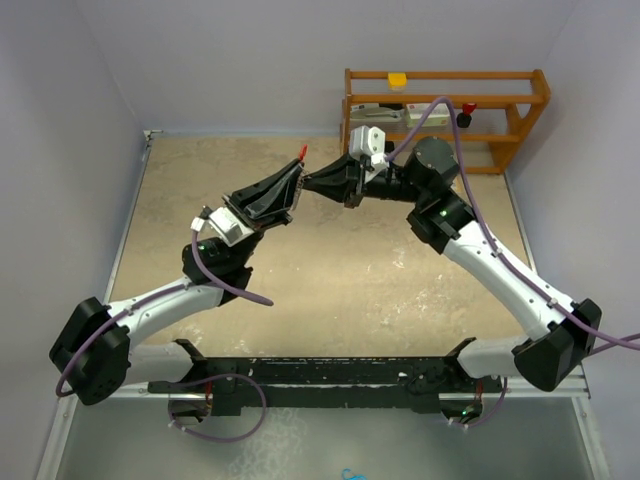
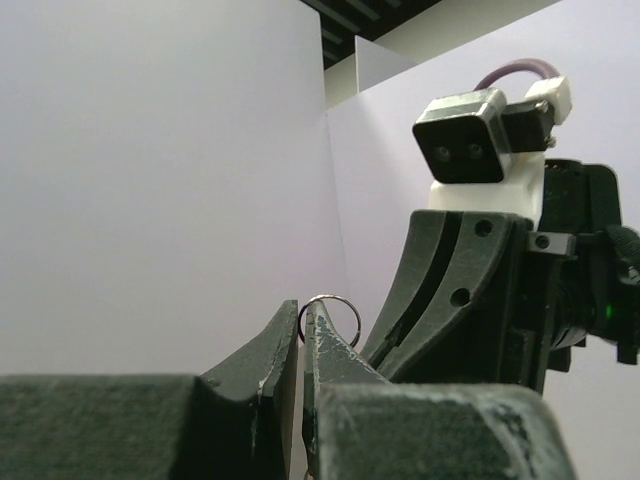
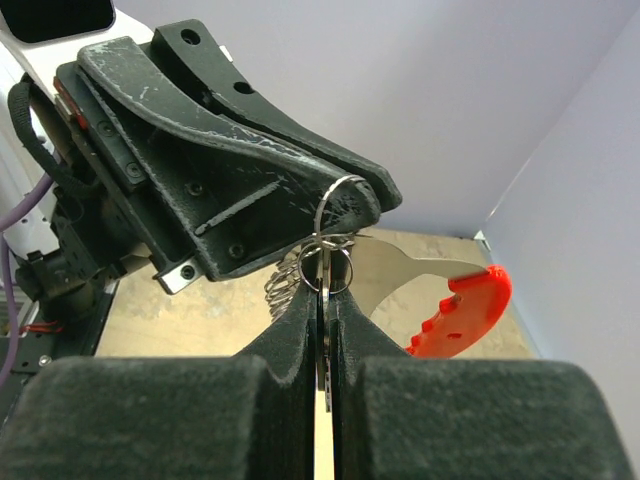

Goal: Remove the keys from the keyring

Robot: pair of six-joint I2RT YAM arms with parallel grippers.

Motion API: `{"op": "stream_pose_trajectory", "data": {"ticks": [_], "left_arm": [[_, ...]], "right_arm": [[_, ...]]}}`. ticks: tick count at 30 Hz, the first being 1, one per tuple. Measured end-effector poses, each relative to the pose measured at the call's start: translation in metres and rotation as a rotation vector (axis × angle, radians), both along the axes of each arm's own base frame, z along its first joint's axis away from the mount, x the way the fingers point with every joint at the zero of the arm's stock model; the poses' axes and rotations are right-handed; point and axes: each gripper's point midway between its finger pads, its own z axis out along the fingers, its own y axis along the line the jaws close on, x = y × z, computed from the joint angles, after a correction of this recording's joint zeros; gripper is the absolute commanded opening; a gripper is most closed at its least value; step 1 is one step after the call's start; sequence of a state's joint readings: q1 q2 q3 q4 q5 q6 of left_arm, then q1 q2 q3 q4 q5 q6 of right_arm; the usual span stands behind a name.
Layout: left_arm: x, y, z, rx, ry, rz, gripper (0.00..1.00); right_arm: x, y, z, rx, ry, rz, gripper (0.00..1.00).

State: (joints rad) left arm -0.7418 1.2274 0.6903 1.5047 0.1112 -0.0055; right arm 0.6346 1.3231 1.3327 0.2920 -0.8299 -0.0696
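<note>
My two grippers meet tip to tip in the air above the tan table (image 1: 340,290). The left gripper (image 1: 297,192) (image 2: 303,312) is shut on a thin wire ring (image 2: 333,304) of the keyring. The keyring's red crescent (image 3: 464,310) and silver blade hang to the right in the right wrist view, with a silvery coil (image 3: 284,281) on the left. A red tip (image 1: 303,153) sticks up above the fingertips in the top view. The right gripper (image 1: 311,184) (image 3: 325,290) is shut on the keys (image 3: 323,356), thin metal edge-on between its fingers. The left gripper's fingers (image 3: 300,190) press in from below.
An orange wooden shelf (image 1: 445,105) stands at the back right against the wall and carries a yellow block (image 1: 398,79) and small items. Pale walls close in the table on the left, back and right. The arms' bases sit along the near edge.
</note>
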Motion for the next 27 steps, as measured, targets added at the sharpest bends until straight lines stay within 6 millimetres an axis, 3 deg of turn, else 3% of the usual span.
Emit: {"op": "stream_pose_trajectory", "data": {"ticks": [21,27], "left_arm": [[0.002,-0.006,0.011,-0.037,0.029,-0.071,0.0],[0.006,-0.006,0.011,-0.047,0.06,-0.08,0.0]], "right_arm": [[0.007,0.008,0.003,0.046,-0.047,0.035,0.0],[0.013,0.002,0.005,0.046,-0.068,-0.03,0.0]]}}
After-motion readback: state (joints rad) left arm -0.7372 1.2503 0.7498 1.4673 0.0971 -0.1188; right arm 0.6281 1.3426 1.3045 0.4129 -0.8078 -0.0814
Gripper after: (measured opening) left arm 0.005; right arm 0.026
